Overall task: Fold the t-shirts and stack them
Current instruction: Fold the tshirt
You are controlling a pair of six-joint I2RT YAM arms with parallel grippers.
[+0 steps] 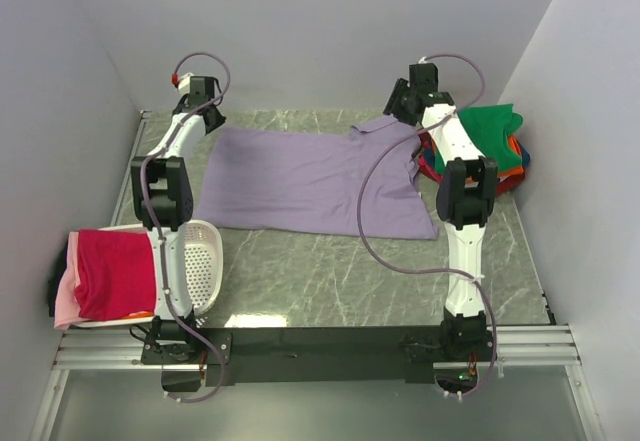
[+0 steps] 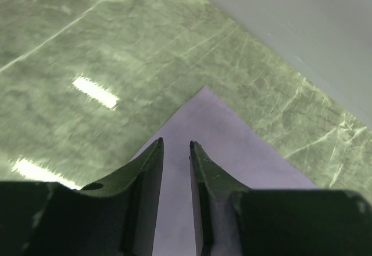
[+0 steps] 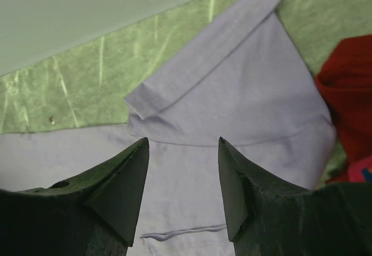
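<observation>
A lavender-purple t-shirt (image 1: 310, 181) lies spread flat on the marble table. My left gripper (image 1: 207, 116) hovers over its far left corner (image 2: 203, 122); its jaws stand a narrow gap apart with flat cloth showing between them (image 2: 175, 144). My right gripper (image 1: 402, 111) is half open over the far right part of the shirt, just short of a folded sleeve (image 3: 203, 53), and holds nothing (image 3: 183, 140). A green shirt (image 1: 485, 126) tops a pile with orange, blue and red cloth at the right wall. A magenta-red shirt (image 1: 112, 273) lies over a pink one (image 1: 65, 306) at the left.
A white perforated basket (image 1: 205, 261) stands upright at the left next to the left arm's base. The red cloth of the pile (image 3: 349, 87) shows beside the right gripper. Walls close the table at the back and both sides.
</observation>
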